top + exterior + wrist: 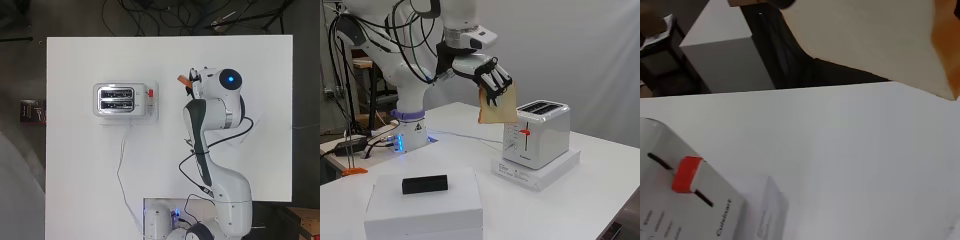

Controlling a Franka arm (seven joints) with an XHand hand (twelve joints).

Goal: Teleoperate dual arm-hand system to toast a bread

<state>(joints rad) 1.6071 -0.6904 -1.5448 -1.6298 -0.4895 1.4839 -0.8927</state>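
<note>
A slice of bread point(498, 108) hangs upright in the air, pinched at its top by my hand point(487, 73), whose fingers curl over it. From overhead only the slice's brown edge point(184, 81) shows beside the arm. A white two-slot toaster point(118, 99) stands on a flat white base point(536, 171), to the left of the hand in the overhead view, its two slots point(540, 106) empty and its red lever point(524, 132) up. The bread is beside the toaster's lever end, apart from it. The wrist view shows the bread point(875, 35) close up and the red lever point(686, 174).
A white box point(424, 206) with a black block point(425, 184) on top stands near the table's front in the side view. The toaster's white cord point(121, 170) runs down the table toward the arm's base point(165, 220). Black cables loop beside the arm.
</note>
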